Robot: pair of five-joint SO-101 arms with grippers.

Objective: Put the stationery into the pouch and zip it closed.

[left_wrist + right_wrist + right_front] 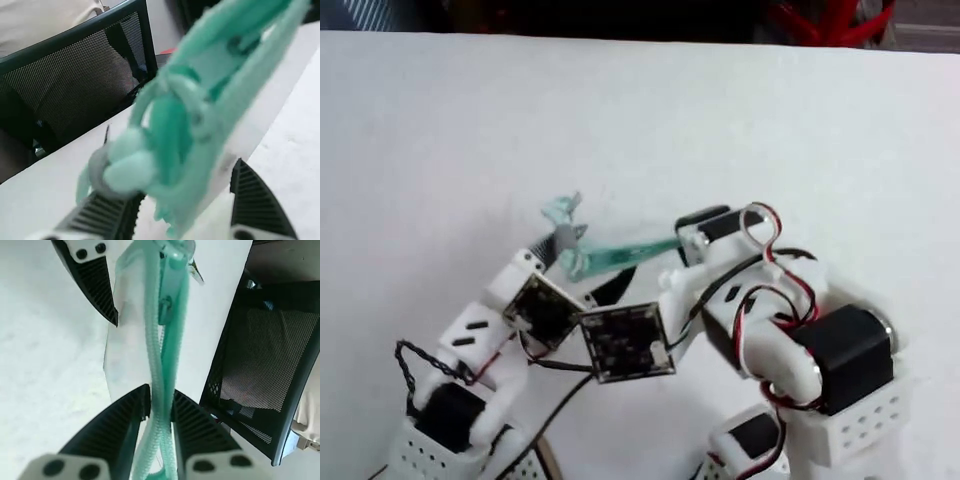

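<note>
Stretching away from the arms is one white table (pixel 720 130); beyond its edge stands one black mesh chair (pixel 65 80). One pouch (pixel 625 255) — translucent, with a green zip edge — sits over the near half of the table, between the two grippers. The right gripper (pixel 161 390) is pinched tight on the pouch's zip edge. The left gripper (pixel 567 237) is at the pouch's left end — whether it grips the pouch cannot be told.
</note>
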